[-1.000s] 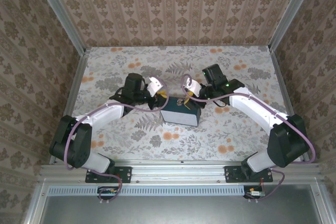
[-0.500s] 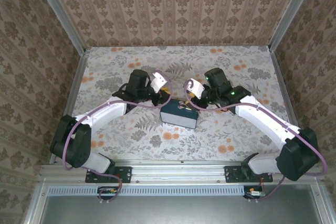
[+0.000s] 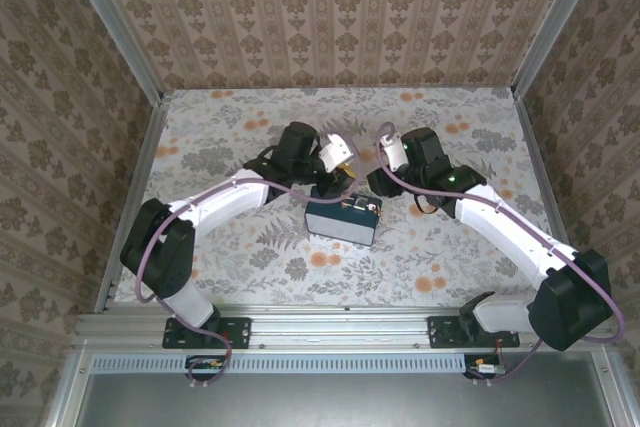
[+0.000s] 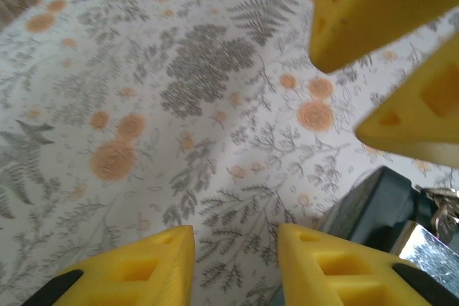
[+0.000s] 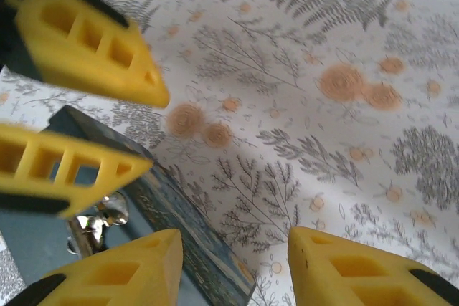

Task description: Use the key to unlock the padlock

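The left arm reaches in from the left side of the flowered table [image 3: 200,137], and the left gripper [image 3: 338,157] hangs just past the far side of the box [image 3: 343,220]. Its wrist camera shows its two yellow fingers [image 4: 136,274] spread apart with only the cloth between them, so it holds nothing. In that same view the box's dark corner sits low on the right, and on it lies the shiny padlock [image 4: 424,250]. A thin, wiry dark thing just above the metal, cut off by the frame edge, looks like the key [image 4: 439,202], though it is too blurred to be sure. From overhead, lock and key read as one small lump on the box top near its far edge, and neither gripper touches it.

The box sits mid-table between the two arms, lying a little askew.

The right gripper [image 3: 388,150] hangs near the left one, beyond the box's far right corner and above the cloth. Its fingers [image 5: 358,274] are likewise wide apart and empty. Its camera looks across at the left gripper's yellow fingers, which hover over the end of the box, with the bright metal of the padlock just below them on the lid.
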You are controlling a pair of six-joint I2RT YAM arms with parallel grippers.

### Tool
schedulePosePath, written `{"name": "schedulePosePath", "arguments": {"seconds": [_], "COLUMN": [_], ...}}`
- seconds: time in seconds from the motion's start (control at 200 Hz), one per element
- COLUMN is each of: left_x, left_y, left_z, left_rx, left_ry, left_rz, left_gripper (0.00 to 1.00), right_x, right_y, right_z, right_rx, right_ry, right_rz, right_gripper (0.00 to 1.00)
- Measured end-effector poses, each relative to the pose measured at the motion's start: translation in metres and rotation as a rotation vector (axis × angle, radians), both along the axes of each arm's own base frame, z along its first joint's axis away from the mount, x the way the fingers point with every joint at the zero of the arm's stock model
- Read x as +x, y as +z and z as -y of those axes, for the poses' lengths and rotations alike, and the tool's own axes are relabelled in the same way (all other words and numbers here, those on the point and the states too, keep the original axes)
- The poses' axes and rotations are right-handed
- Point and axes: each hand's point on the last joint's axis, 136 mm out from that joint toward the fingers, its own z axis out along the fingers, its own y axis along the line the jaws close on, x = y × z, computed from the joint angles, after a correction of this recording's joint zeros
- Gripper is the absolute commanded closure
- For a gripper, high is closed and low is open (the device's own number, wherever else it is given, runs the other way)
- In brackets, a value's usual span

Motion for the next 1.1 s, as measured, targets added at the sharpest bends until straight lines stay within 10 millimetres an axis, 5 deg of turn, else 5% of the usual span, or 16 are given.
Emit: {"name": "schedulePosePath", "arguments": {"seconds": [0.28,0.59,1.1], "left_x": [-0.031,-0.056,0.000], "left_y": [-0.005,-0.023,0.016], "left_z": [-0.002,-0.014,-0.066], "left_rx": [0.052,0.112,-0.018], "left_ry": [-0.082,-0.136,0.151], "left_rz": [0.051,0.052,0.044], "left_gripper": [0.64,0.64,0.63], "right_x": [0.001,-0.006,-0.052], "right_y": [-0.005,-0.005,-0.025], "right_z": [0.024,0.014,-0.035], "right_rx": [-0.004,0.031,0.041], "right_ry": [-0.103,-0.046,0.292], "right_rz": [-0.013,-0.040,-0.044], "right_gripper": [0.56,0.55,0.46]}}
